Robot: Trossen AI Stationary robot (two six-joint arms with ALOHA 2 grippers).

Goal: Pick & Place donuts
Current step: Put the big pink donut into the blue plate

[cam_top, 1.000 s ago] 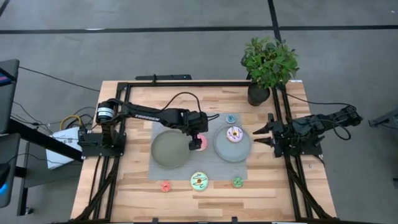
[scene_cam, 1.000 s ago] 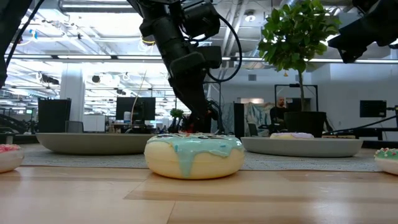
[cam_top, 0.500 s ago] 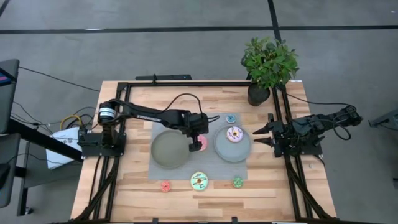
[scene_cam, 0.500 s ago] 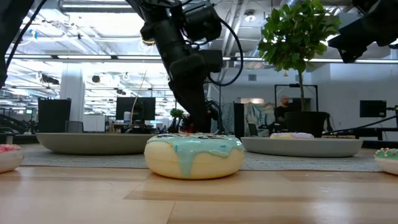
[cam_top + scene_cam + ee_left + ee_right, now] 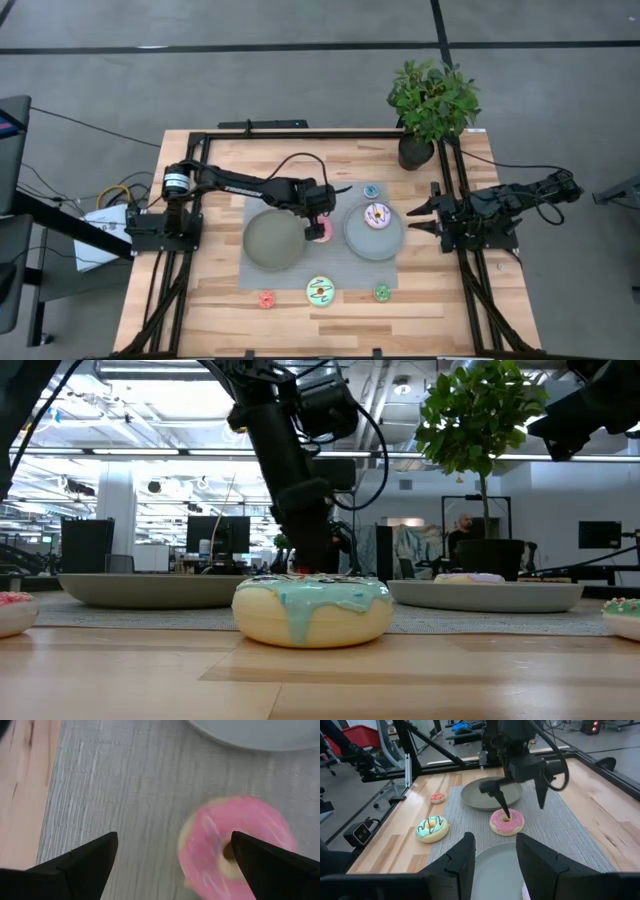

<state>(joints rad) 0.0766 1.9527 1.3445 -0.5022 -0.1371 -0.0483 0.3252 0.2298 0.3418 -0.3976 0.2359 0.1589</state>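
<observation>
Since the earlier frame the left arm has shifted slightly; its gripper [image 5: 319, 222] remains lowered at the pink donut [image 5: 322, 231]. Left to right across the table [image 5: 215, 300]: a small red donut [image 5: 266, 298] at 7 o'clock; an empty grey plate [image 5: 272, 240]; the mint-green donut [image 5: 321, 291] at 6 o'clock; the pink donut on the grey mat [image 5: 332, 270] between the plates; a small blue donut [image 5: 371, 190] at 1 o'clock; a second plate [image 5: 374, 238] carrying the white-lilac donut [image 5: 377, 215]; a small green donut [image 5: 381, 292]; a potted plant [image 5: 431, 105] at 1 o'clock. Left jaws spread wide, one finger [image 5: 504, 804] in the pink donut's hole, the other [image 5: 541, 795] outside its rim. Right gripper [image 5: 414, 220] waits at 3 o'clock, jaws partly apart, empty.
</observation>
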